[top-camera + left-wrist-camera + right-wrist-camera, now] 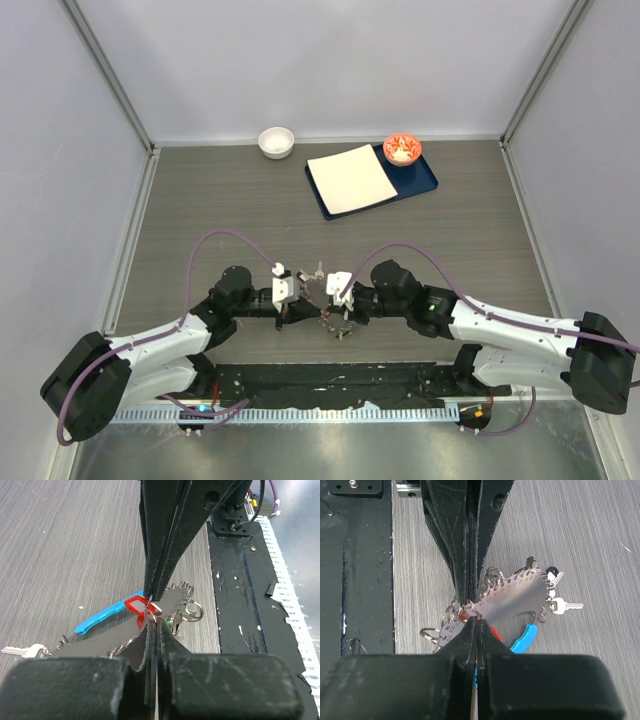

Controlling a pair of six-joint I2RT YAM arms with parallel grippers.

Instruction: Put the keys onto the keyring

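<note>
Tip for this step: pin the keyring (100,617) wire with one side and slide the red key (136,605) on slowly, no yanking. The left gripper (152,610) and right gripper (474,614) are both clamped fully shut, with their tips in the bunch of keys (555,600). The bunch is held up at 6 o'clock above the table (200,200), and I can't tell exactly what each gripper pinches.

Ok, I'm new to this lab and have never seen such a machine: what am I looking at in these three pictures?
Two robot arms sit bolted to a table. One picture looks down from above; the other two come from cameras on each wrist. The left claw and right claw are both shut, pinching a bunch of keys from opposite sides, near a red key head. At the back stand a white bowl and a blue tray with a white plate and a small red bowl.
</note>
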